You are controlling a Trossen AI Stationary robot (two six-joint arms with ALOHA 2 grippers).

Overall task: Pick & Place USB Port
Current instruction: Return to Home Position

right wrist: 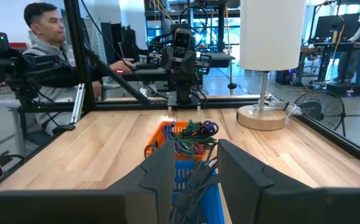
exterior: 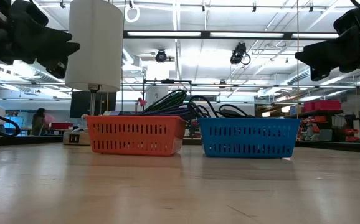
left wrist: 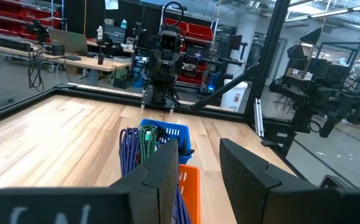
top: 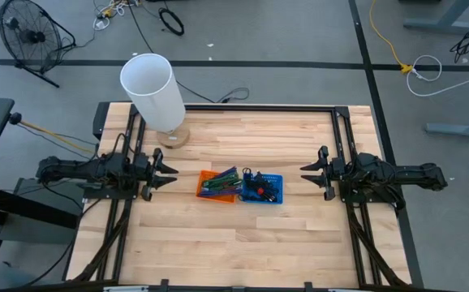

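An orange basket [top: 217,185] and a blue basket [top: 262,188] stand side by side at the table's middle, both holding bundled cables. In the low view the orange basket [exterior: 135,134] and the blue basket [exterior: 249,137] rest on their bases on the wood. My left gripper [top: 169,173] hovers left of the orange basket, open, above the table. My right gripper [top: 307,173] hovers right of the blue basket, open too. Each wrist view looks past its own fingers [left wrist: 167,174] [right wrist: 161,171] toward the baskets. No single USB part can be told apart among the cables.
A table lamp with a white shade [top: 152,89] stands on a round wooden base [top: 173,137] near the far left of the table. A black frame rail [top: 259,107] runs along the far edge. People sit at desks beyond the table [right wrist: 46,43].
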